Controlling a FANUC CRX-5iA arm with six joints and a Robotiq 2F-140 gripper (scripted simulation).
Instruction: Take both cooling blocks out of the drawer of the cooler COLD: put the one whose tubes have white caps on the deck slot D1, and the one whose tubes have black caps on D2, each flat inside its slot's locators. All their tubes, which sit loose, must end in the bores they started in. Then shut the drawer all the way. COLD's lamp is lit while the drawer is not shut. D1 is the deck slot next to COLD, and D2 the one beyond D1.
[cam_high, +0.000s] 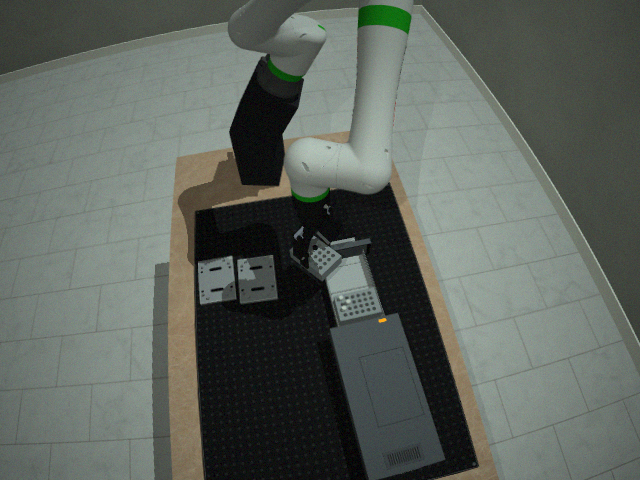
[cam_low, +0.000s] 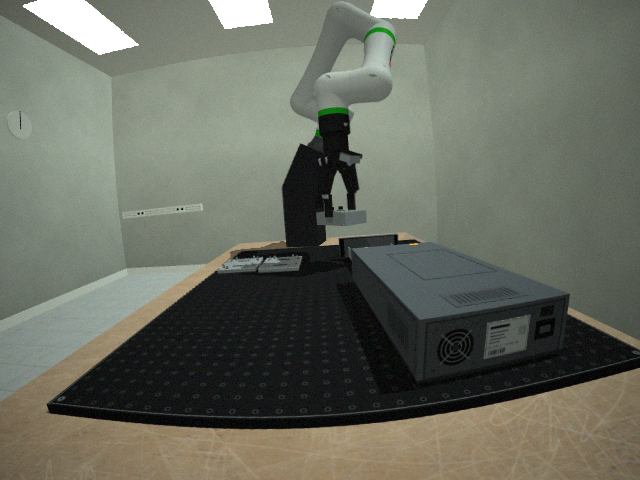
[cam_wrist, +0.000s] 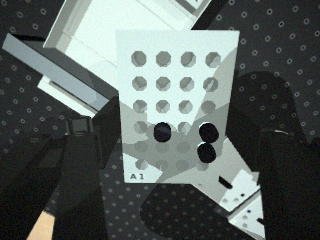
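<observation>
My gripper (cam_high: 314, 251) (cam_low: 340, 209) (cam_wrist: 172, 112) is shut on the black-capped cooling block (cam_high: 330, 262) (cam_low: 351, 218) (cam_wrist: 150, 45). It holds the block level, in the air near the drawer's front end, turned relative to the drawer. Three black caps (cam_wrist: 162, 132) show in its bores. The white-capped block (cam_high: 360, 305) sits in the open drawer (cam_high: 351, 274) (cam_wrist: 92, 30), at the end by the cooler COLD (cam_high: 387, 335) (cam_low: 465, 279). Its three white caps show. COLD's lamp (cam_high: 382, 320) (cam_low: 413, 243) is lit orange. Slots D1 (cam_high: 258, 280) (cam_low: 280, 265) and D2 (cam_high: 217, 281) (cam_low: 240, 266) hold no block.
The drawer's front panel (cam_high: 353, 246) (cam_low: 368, 239) (cam_wrist: 55, 70) stands upright below the held block. D1 and D2 lie side by side, left of the drawer in the top view. The robot's black pedestal (cam_high: 258, 139) (cam_low: 303, 201) stands behind the black perforated board (cam_high: 268, 372) (cam_low: 258, 335).
</observation>
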